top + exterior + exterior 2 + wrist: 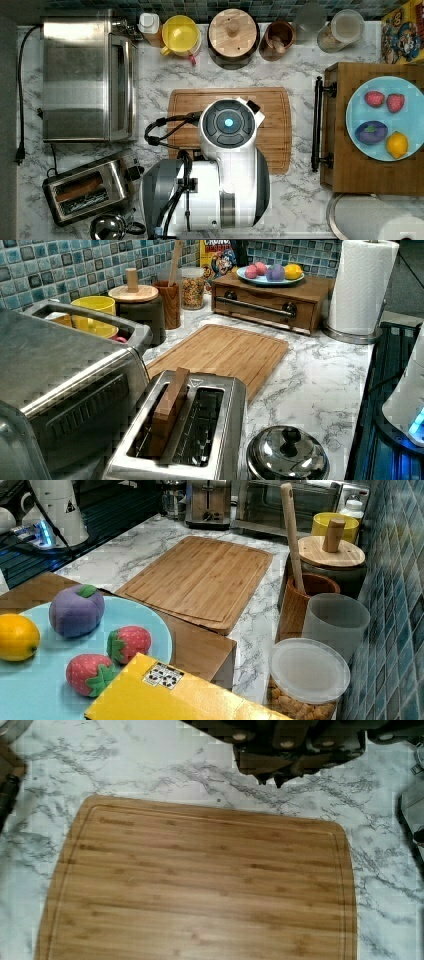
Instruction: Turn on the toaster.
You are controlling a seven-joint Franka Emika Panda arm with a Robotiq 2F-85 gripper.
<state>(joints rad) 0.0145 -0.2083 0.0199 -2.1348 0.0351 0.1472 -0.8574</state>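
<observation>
While the arm [227,150] hung high over the cutting board [280,127], nothing had yet been touched.

Gripper: its fingers were all but pressed together.
Beneath the tool: the bare cutting board, with marble counter [150,765] around it.
Toaster [87,192]: well apart from the tool, off toward the top view's lower left, a brown slice [170,405] standing in one slot.
Lever [134,172]: probably the dark tab on the toaster's end nearest the arm, still up by the look of it.
Beside the toaster: a steel pot lid [287,452] close by, and the toaster oven [85,77] just beyond.
Risk, aim: a long reach could land on the oven or the lid instead.
Risk, push: a press off the lever's line would likely slide or tip the light toaster.
Risk, cord: the arm's own looping cable [160,130] might snag on the way across.
</observation>
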